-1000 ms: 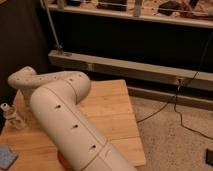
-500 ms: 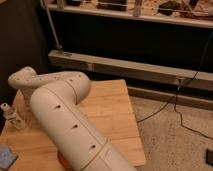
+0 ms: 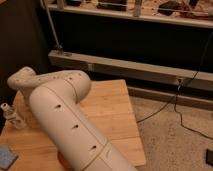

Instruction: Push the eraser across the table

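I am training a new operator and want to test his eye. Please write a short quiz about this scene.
1. True or false: the eraser is visible on the table.
2. What stands near the table's left edge? A) a small clear bottle B) a mug C) a bowl
3. Where is the gripper?

Key:
1. False. No eraser shows; the robot arm covers much of the top.
2. A.
3. Out of view; only the arm's links show.
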{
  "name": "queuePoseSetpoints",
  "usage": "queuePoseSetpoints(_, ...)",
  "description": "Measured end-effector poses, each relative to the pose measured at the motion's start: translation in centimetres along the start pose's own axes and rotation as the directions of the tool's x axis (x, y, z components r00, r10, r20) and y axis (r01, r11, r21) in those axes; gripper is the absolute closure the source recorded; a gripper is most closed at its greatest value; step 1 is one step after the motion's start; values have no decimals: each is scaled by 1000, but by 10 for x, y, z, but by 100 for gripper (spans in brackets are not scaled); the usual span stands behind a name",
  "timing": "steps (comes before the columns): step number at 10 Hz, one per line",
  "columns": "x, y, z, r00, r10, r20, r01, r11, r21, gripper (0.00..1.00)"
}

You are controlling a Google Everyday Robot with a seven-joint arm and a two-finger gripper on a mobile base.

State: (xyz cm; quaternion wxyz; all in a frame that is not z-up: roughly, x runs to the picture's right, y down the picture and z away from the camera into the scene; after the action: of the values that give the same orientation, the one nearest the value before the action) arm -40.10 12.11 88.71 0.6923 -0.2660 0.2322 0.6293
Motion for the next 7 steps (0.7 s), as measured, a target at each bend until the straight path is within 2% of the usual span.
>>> queuePoseSetpoints(2, -1, -12, 5, 1000, 13, 15, -14, 1000, 12, 58)
queuePoseSetpoints(5, -13, -31, -2, 998, 32, 49, -34, 999, 36, 58)
queuePoseSetpoints(7, -18, -29, -7, 997, 29, 66, -31, 999, 37, 58)
